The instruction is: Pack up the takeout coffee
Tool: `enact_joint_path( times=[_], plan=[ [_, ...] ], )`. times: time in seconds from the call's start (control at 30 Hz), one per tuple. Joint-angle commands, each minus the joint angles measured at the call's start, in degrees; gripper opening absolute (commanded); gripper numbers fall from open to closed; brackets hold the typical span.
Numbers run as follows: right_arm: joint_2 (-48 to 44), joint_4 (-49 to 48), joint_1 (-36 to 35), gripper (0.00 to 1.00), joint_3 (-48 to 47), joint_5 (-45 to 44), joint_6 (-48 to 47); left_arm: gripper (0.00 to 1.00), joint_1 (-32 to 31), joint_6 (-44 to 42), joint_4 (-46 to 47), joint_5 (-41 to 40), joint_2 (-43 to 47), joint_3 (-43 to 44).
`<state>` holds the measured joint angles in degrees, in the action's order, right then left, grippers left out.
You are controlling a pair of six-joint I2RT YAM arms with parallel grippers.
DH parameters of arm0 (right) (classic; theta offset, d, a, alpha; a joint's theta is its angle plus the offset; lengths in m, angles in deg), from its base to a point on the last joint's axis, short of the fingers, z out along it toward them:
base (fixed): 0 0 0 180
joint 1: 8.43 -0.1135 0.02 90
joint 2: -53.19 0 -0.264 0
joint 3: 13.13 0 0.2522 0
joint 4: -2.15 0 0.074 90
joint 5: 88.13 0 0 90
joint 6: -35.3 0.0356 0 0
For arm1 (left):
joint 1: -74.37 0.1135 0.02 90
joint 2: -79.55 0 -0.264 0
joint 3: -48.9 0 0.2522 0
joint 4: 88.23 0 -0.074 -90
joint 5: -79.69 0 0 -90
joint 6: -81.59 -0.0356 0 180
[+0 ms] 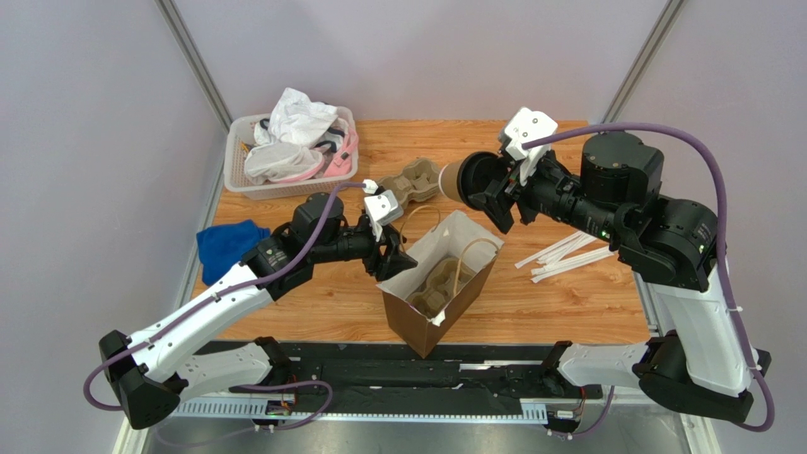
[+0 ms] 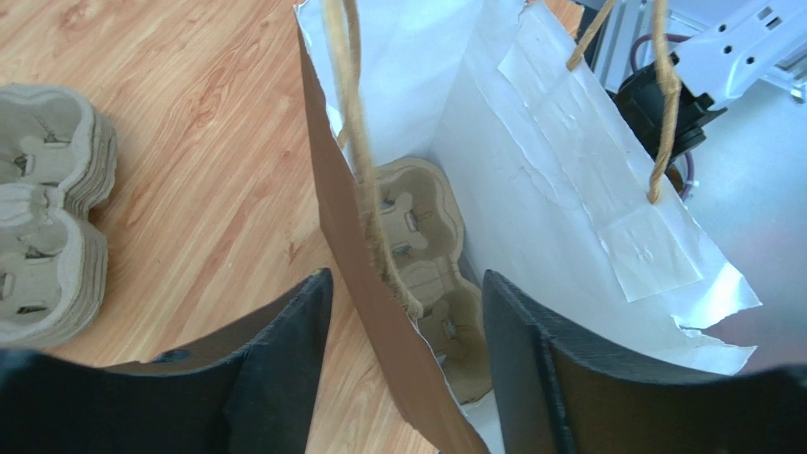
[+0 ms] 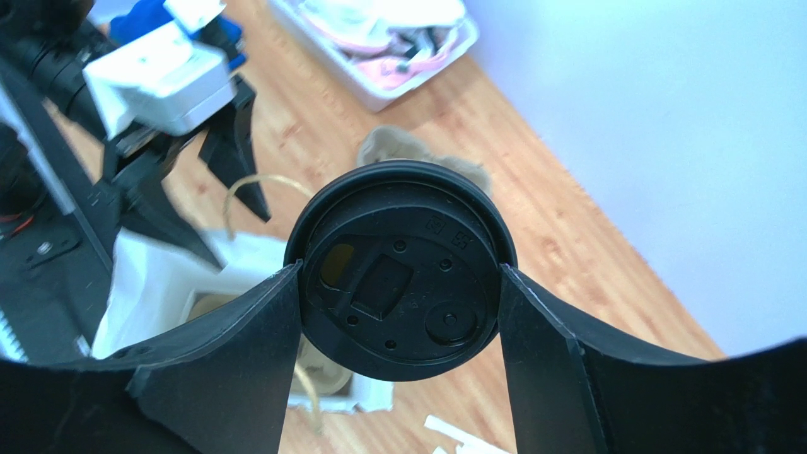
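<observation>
The right hand (image 3: 398, 284), clamped on the takeout coffee (image 1: 457, 178) held sideways above the tabletop (image 1: 568, 303) beyond the paper bag (image 1: 445, 322), may snag its rim, which the open left hand (image 2: 405, 284) only straddles.

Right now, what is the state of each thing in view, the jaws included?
takeout coffee: lid on, tipped sideways, held in the air.
right jaws: shut on the takeout coffee.
left jaws: open, astride one wall of the paper bag.
paper bag: upright, mouth open.
cup carrier: at the bottom of the bag, empty.
stack of cup carriers: apart from the bag, empty.
blue cloth: crumpled.
</observation>
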<state>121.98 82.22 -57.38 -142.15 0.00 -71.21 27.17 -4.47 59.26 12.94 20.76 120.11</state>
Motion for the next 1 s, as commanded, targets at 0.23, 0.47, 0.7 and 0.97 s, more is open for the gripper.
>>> enact_joint_path(
  times=[0.23, 0.47, 0.7, 0.97],
  plan=[
    [5.6, -16.1, -0.1, 0.37, -0.3, -4.5, -11.5, 0.81, 3.3, -1.9, -0.7, -0.7, 4.5, 6.1],
    [16.4, -16.2, 1.0, 0.35, -8.2, 3.3, -11.5, 0.87, 14.1, 0.7, -8.0, -1.4, 8.9, 8.6],
    [29.4, -7.3, 0.9, 0.33, -19.5, 11.7, -8.8, 0.87, 26.4, 5.3, -13.9, -9.1, 13.6, 7.7],
    [38.1, 1.6, -3.9, 0.28, -18.1, 16.2, -11.0, 0.89, 41.9, 11.9, -18.2, -5.3, 12.8, 7.0]
  ],
)
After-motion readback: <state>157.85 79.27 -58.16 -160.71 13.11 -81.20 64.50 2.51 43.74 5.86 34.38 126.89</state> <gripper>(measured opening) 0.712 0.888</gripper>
